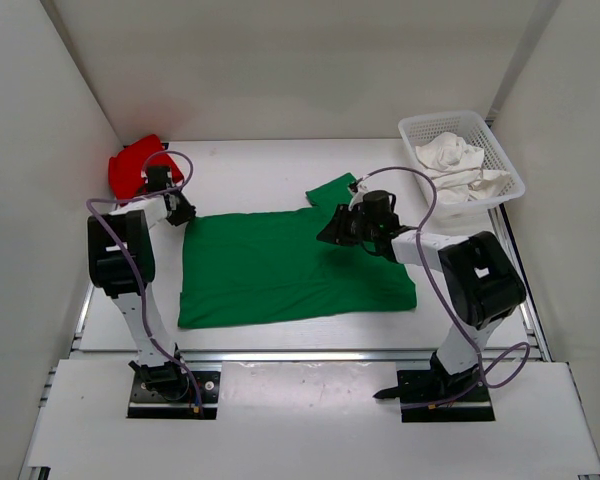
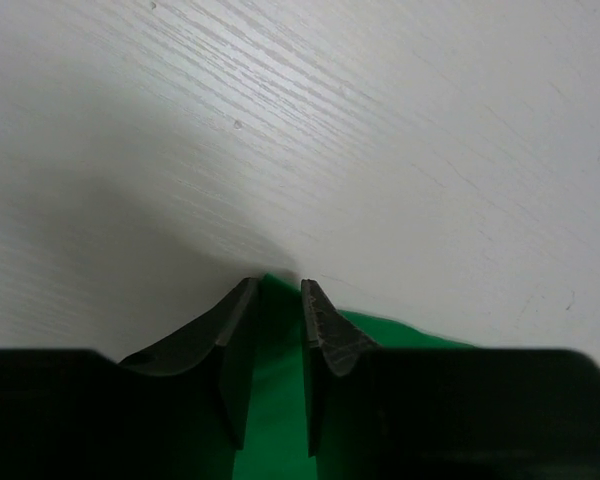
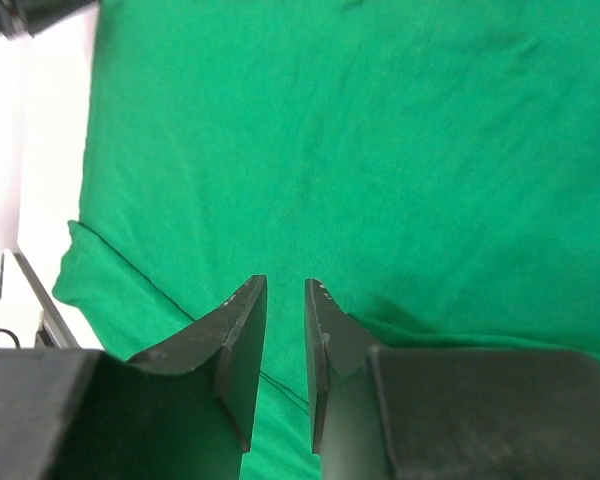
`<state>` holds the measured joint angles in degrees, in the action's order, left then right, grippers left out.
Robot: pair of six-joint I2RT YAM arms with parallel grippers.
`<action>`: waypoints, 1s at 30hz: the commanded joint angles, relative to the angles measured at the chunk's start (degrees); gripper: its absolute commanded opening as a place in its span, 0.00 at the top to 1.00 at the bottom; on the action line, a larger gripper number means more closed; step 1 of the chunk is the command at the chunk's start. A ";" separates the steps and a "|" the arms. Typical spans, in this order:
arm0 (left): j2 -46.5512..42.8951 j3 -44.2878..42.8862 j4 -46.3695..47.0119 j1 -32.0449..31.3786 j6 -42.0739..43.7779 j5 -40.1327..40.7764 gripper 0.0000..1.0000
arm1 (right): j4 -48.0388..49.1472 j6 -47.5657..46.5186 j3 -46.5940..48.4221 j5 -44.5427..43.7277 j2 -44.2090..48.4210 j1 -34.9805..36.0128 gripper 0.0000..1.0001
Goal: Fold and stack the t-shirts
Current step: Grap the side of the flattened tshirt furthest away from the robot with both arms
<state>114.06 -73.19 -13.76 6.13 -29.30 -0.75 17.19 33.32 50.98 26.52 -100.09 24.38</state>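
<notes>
Looking down from the top camera, the green shirt (image 1: 290, 265) was spread out flat across the middle of the table (image 1: 260, 165), with one sleeve (image 1: 332, 190) sticking out toward the far edge. The red shirt (image 1: 135, 168) was folded into a compact bundle in the far left corner. The white shirt (image 1: 455, 160) was heaped inside the mesh basket (image 1: 510, 170) over in the far right corner, so only the red shirt was folded at that point.

The left gripper (image 1: 183, 212) was down at the far left corner of the green shirt. In its wrist camera, the fingers (image 2: 325, 320) stood close together with that corner of green cloth sitting right in the gap and bare table beyond the tips. Honestly I couldn't tell if it was really pinching the cloth or just straddling it.

The right gripper (image 1: 332, 232) was over the far right part of the green shirt, near where the sleeve joins the body. Its fingers (image 3: 242, 330) also had only a narrow gap between them, with green cloth filling the wrist view underneath. It didn't have a pinch of fabric and was just above it.
</notes>
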 commanded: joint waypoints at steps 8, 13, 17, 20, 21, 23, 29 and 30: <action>0.28 -0.99 -2.42 0.20 0.47 1.02 0.80 | 1.36 0.52 1.49 -0.50 4.65 -4.87 0.78; -0.50 -0.21 -1.27 0.20 1.00 1.02 0.93 | 0.48 1.05 4.90 0.02 1.14 -11.18 0.78; -2.35 1.90 1.19 0.02 0.83 1.02 1.00 | -5.03 -1.41 13.84 -3.74 -4.74 -14.88 0.76; -3.23 3.22 2.51 0.72 0.74 0.93 1.00 | -11.97 -6.94 22.12 -5.60 -12.29 -16.56 0.74; -4.19 3.14 3.03 0.20 0.82 0.06 1.00 | -15.57 -9.22 26.84 -5.95 -14.06 -16.65 0.73; -5.16 3.58 3.47 0.20 1.00 -0.65 1.00 | -21.48 -12.04 37.65 -6.40 -21.33 -17.17 0.71; -10.25 5.69 4.19 -0.59 1.44 -0.49 1.00 | -40.11 -18.54 65.67 -11.49 -38.91 -16.47 0.59; -11.04 5.69 4.00 -1.12 1.44 -0.22 1.00 | -44.57 -18.99 69.04 -12.54 -41.04 -16.12 0.56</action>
<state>109.23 -67.75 -10.81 6.04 -28.53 -1.06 -13.93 19.51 110.74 17.82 -137.08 7.46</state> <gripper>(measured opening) 0.015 0.427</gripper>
